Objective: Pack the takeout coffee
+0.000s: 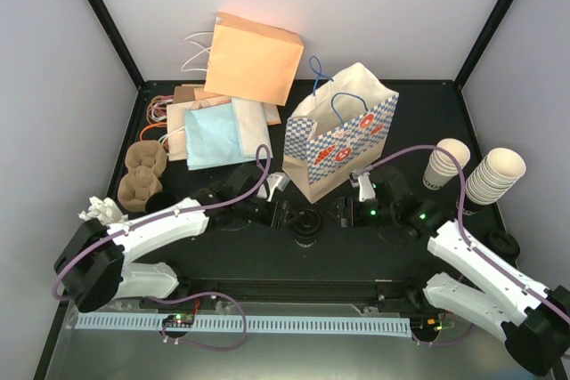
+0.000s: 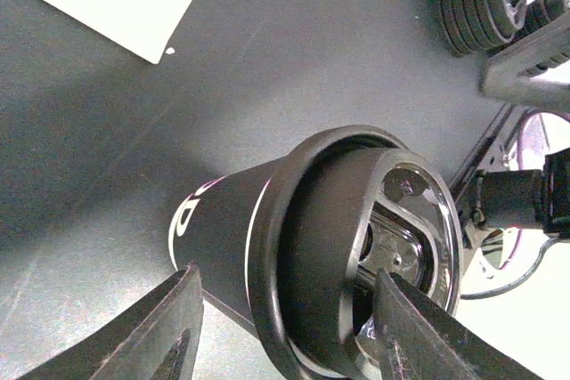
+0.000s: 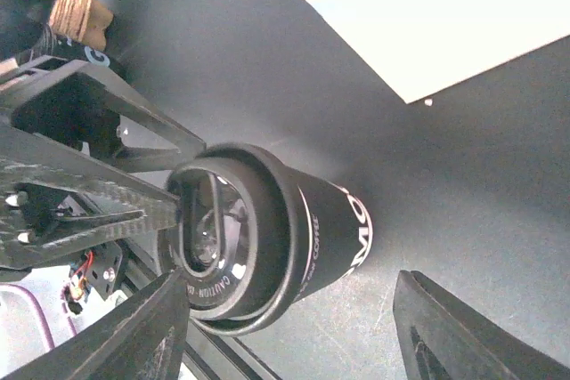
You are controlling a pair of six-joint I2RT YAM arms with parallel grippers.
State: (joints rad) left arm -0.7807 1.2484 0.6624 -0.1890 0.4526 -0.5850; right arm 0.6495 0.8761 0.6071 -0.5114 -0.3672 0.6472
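Your black takeout coffee cup (image 1: 305, 222), tapered, with a black domed plastic lid and white lettering on its side, stands upright on the black tabletop (image 1: 356, 260) between the two arms, just in front of the blue-and-white checked paper bag (image 1: 338, 144); it is not in the bag. Your left fingers (image 2: 165, 331) sit about half apart beside the cup, not clamped on it: in the left wrist view one fingertip shows in front of the cup wall, and the other crosses the far edge of the lid; the right wrist view shows those same fingers reaching in toward the lid from the other side. Your right fingers (image 3: 134, 335) stand wide apart with nothing between their pads; the cup shows in the gap between them, yet neither finger touches it, and bare tabletop is visible on both sides of the cup; from above, that arm's tip sits near the cup on its right, apart from it. Two stacks of cream-white paper cups (image 1: 445, 164) stand well away at the right side of the tabletop, beyond your right arm.
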